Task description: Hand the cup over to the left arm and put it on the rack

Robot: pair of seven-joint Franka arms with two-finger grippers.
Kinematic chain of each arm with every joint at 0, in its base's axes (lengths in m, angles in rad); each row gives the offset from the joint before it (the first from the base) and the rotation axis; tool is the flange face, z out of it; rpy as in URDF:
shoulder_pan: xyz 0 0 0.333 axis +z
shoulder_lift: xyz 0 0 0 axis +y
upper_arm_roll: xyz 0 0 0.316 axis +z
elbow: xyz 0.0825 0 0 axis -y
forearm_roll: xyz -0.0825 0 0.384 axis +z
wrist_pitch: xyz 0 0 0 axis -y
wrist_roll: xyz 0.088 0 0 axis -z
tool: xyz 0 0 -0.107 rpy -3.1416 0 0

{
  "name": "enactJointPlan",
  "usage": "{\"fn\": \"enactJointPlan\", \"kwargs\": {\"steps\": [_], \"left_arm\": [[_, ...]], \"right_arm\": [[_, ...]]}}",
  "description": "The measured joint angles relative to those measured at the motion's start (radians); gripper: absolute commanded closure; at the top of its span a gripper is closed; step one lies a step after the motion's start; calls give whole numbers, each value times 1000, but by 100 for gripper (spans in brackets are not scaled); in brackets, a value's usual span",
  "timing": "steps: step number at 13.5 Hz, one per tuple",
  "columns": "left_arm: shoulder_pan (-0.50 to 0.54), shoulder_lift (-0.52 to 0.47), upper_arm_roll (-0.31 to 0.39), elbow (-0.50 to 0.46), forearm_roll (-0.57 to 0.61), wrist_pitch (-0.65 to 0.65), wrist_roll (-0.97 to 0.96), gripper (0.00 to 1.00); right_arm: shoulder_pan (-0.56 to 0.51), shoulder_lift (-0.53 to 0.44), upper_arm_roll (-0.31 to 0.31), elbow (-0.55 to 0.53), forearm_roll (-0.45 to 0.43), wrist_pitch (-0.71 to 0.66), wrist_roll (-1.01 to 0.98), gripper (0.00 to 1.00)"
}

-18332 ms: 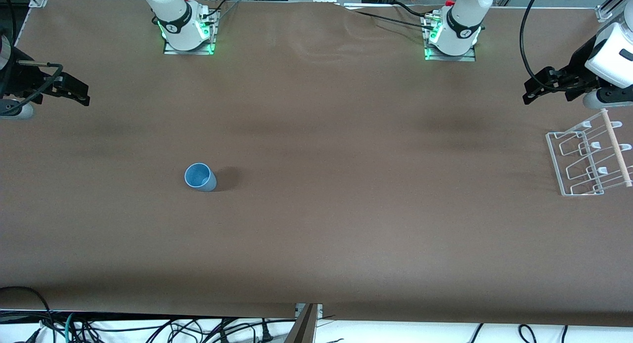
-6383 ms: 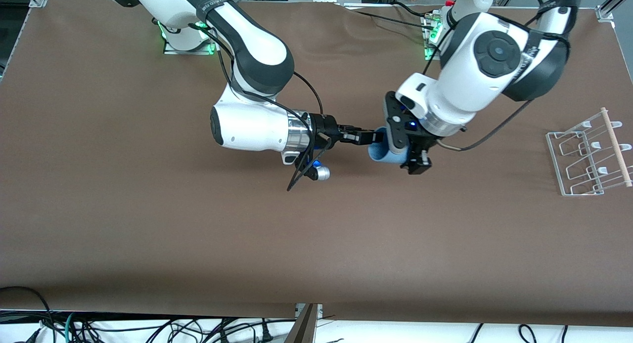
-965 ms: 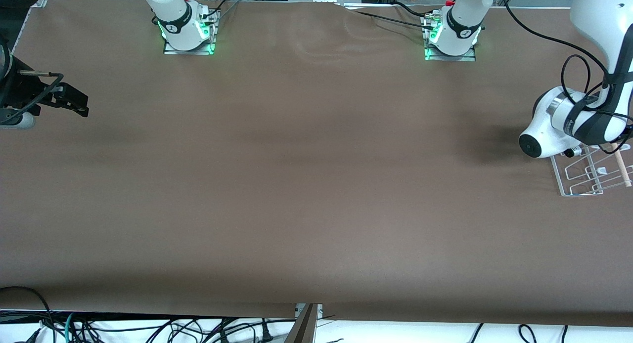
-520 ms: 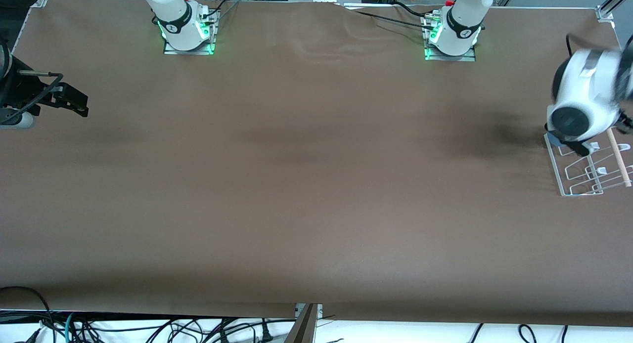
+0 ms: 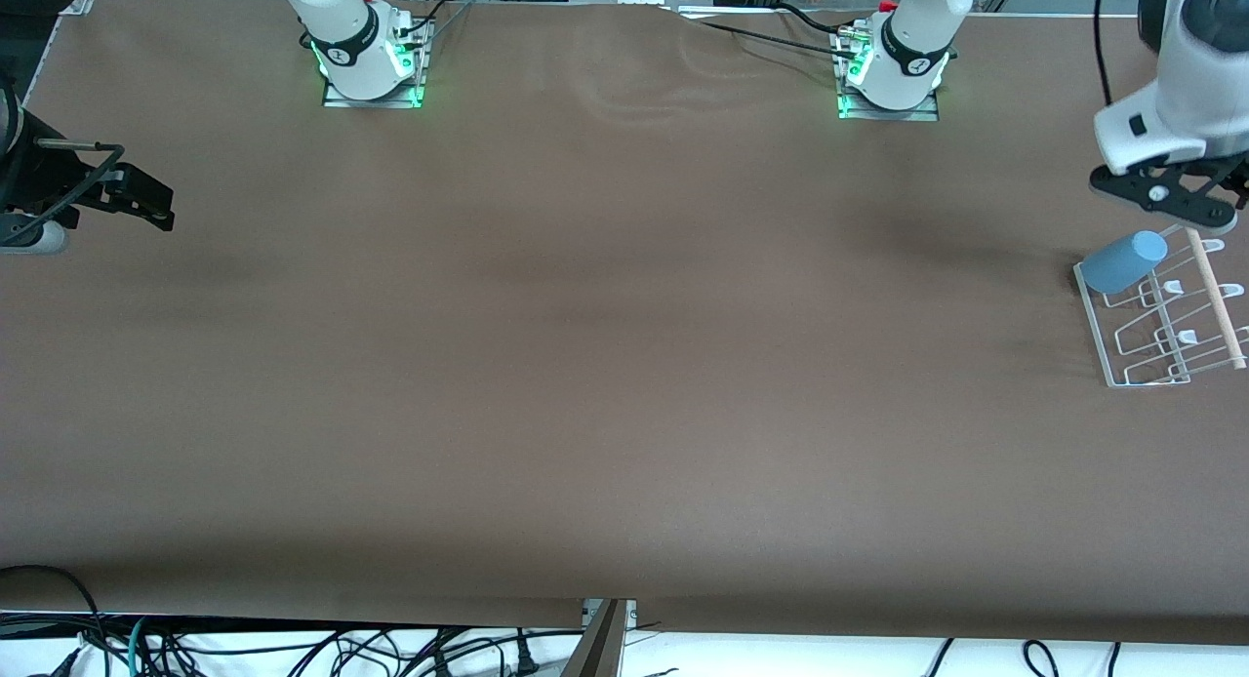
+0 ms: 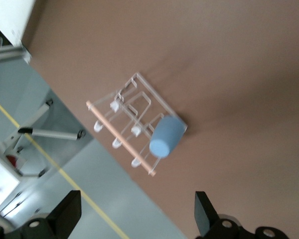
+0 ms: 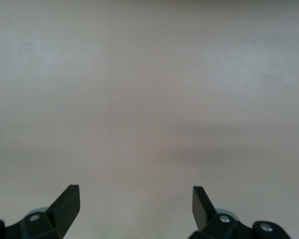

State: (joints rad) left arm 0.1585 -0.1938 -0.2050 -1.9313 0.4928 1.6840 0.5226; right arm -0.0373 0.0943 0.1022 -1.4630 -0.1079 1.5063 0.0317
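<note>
Nearest the front camera, a tangle of cables [image 5: 293, 648] is lying below the table's edge, and the brown table [image 5: 605, 365] is stretching bare across its middle. Toward the left arm's end of the table, the rack [image 5: 1161, 316] is sitting with its wooden rod [image 5: 1213, 297] running along the side toward the table's end. The cup [image 5: 1124, 260] is resting tilted on the rack's corner farthest from the front camera, its closed base pointing up and away from the wire; in the left wrist view the cup [image 6: 166, 136] is lying on the rack [image 6: 132, 117] with nothing around it. The left gripper [image 5: 1171, 197] is hovering over the table just past that same end of the rack, apart from the cup, with its fingers [image 6: 205, 215] spread wide and holding nothing. The right gripper [image 5: 137, 194] is waiting over the right arm's end of the table, its fingers [image 7: 202, 204] likewise spread and empty.
</note>
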Motion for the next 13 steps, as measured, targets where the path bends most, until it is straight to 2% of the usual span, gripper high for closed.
{"fn": "enactJointPlan", "kwargs": {"steps": [2, 4, 5, 7, 10, 13], "left_arm": [[-5, -7, 37, 92, -183, -21, -15, 0], [-4, -13, 129, 132, -385, -29, -58, 0], [-2, -12, 165, 133, -443, -29, -100, 0], [-1, -3, 179, 129, -476, -29, -267, 0], [-14, 7, 120, 128, -476, -29, -558, 0], [-32, 11, 101, 128, -476, -29, -675, 0]], "right_arm": [[0, 0, 0, 0, 3, 0, 0, 0], [-1, 0, -5, 0, 20, 0, 0, 0], [-1, 0, -11, 0, 29, 0, 0, 0], [-3, 0, -17, 0, 37, 0, 0, 0], [-3, 0, -18, 0, 37, 0, 0, 0], [-3, 0, -18, 0, 37, 0, 0, 0]]}}
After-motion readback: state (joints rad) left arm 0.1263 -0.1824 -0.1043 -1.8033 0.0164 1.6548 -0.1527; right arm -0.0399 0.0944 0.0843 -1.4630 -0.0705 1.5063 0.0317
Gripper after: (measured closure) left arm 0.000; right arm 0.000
